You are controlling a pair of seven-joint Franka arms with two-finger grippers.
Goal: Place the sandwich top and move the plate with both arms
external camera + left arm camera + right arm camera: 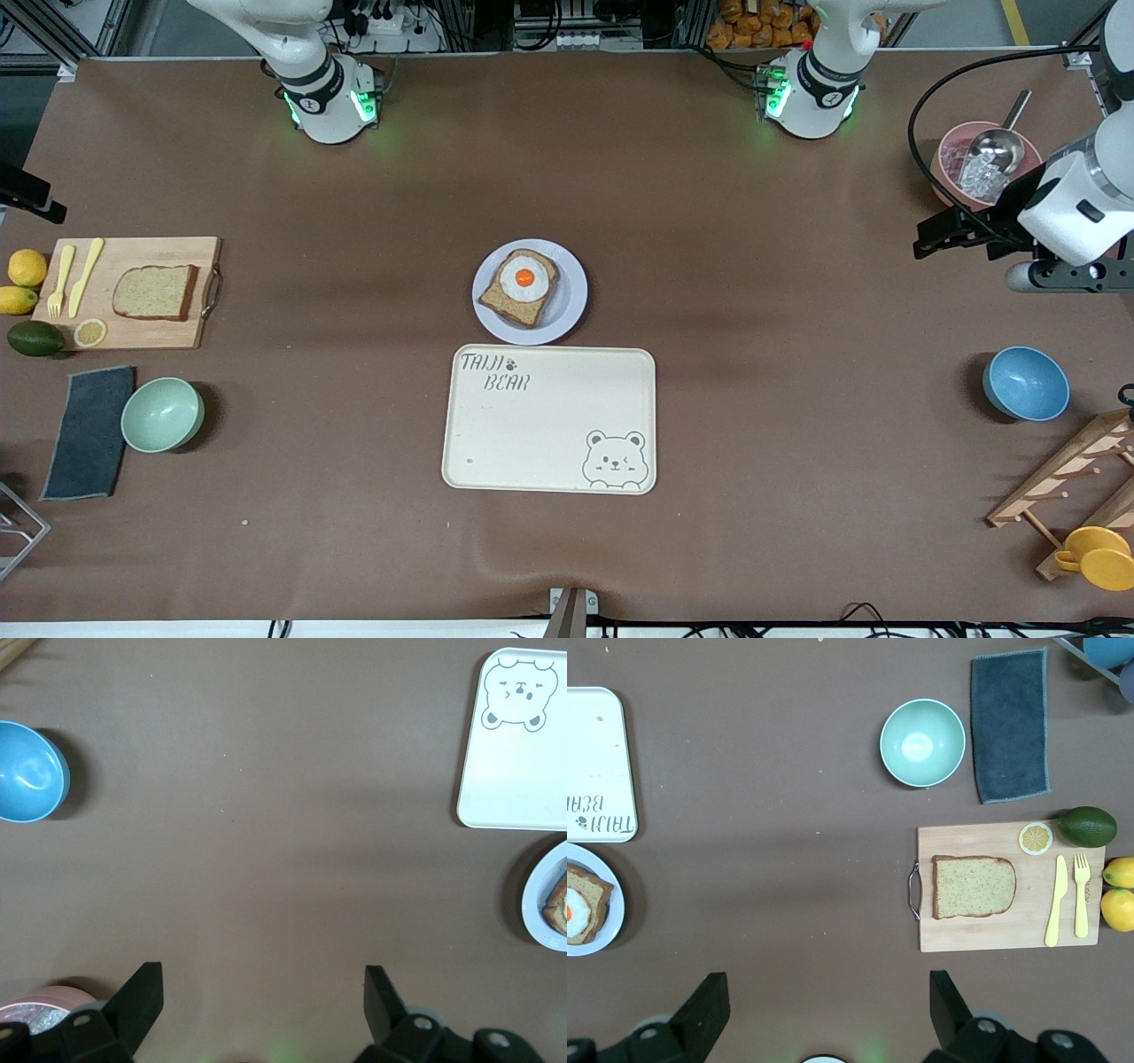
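The sandwich top (155, 291) (974, 887), a plain tan slice, lies flat on a wooden cutting board (133, 335) at the right arm's end of the table. The pale round plate (570, 306) (615, 914) (534, 904) sits mid-table and carries a bread slice with a fried egg (521, 285). My left gripper (926, 239) (263, 992) hangs open and empty over bare table beside a pink bowl. My right gripper (827, 997) is at the left edge of the front view. It is open and empty, high over bare table between the plate and the cutting board.
A cream bear-printed tray (549, 425) lies just nearer the camera than the plate. A green bowl (162, 414), dark cloth (89, 432), lemons (27, 268) and avocado (35, 338) surround the board. A blue bowl (1025, 383), pink bowl with scoop (983, 164) and wooden rack (1072, 478) stand at the left arm's end.
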